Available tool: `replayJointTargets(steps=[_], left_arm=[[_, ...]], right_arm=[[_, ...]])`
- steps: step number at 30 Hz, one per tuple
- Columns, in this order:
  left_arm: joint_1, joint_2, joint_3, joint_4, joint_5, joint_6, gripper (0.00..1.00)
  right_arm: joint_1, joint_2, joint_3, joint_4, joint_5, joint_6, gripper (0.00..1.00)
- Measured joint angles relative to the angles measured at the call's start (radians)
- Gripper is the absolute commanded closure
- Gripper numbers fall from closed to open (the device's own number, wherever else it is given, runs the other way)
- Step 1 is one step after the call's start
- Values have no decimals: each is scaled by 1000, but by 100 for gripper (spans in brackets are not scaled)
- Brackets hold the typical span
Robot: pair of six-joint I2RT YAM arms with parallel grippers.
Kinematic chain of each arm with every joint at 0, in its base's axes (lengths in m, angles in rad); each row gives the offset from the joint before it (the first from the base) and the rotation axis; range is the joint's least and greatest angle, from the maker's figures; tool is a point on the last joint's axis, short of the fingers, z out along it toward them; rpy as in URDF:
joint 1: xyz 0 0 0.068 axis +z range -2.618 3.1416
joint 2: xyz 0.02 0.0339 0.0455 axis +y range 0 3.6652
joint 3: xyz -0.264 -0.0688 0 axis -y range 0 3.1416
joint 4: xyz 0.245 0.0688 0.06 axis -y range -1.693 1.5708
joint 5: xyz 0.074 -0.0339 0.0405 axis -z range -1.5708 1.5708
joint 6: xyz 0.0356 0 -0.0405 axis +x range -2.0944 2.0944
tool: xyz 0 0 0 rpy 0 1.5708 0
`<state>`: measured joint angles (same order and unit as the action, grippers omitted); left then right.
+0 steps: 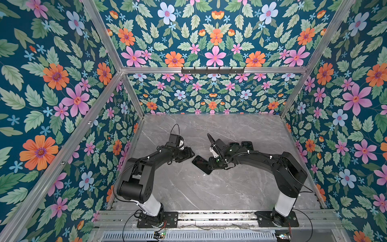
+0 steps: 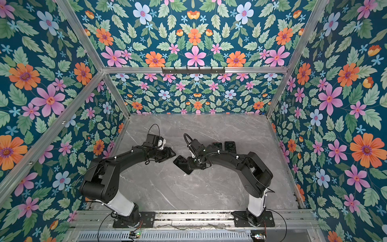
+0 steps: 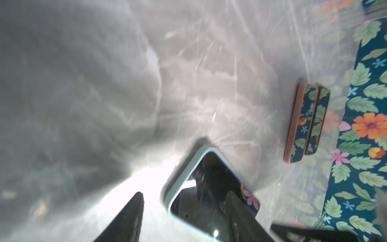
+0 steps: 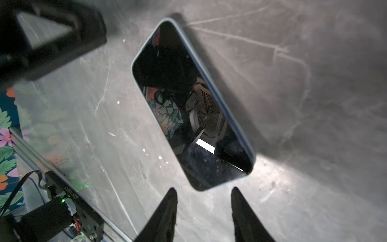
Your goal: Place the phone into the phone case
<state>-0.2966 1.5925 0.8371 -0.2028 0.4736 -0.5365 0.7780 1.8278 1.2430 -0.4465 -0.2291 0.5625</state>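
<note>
Item 1, phone [image 4: 188, 104]: lying flat and screen-up on the grey marble table [image 1: 209, 188], near its middle, set at a slant in both top views. I am reading a pale blue phone case [image 3: 183, 174] as a thin rim running round the dark screen.

Item 2, right gripper [image 4: 203, 189]: hanging over one short end of the phone, fingers parted. Nothing is sitting between them, and the phone's end is lying just past the tips.

Item 3, left gripper [image 3: 184, 193]: fingers spread wide at the phone's opposite corner. One finger [image 3: 236, 211] is crossing in front of the screen. I cannot tell whether it is touching, as the view is blurring.

Item 4, two spare phones [image 3: 301, 123] [image 3: 317, 117]: lying side by side, a small gap between them, well apart from the first, towards the right wall. One is showing a brown rim.
</note>
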Motion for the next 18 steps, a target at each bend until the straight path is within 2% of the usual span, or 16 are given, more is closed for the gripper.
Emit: replayJointTargets(steps=[5, 10, 18], left_arm=[[-77, -66, -105, 19, 30, -62, 36], [-136, -39, -150, 102, 80, -120, 44], [-156, 72, -99, 225, 134, -146, 53]], right_arm=[[-53, 47, 31, -1, -7, -72, 44], [-54, 100, 44, 16, -59, -102, 50], [-54, 99, -23, 70, -122, -97, 60]])
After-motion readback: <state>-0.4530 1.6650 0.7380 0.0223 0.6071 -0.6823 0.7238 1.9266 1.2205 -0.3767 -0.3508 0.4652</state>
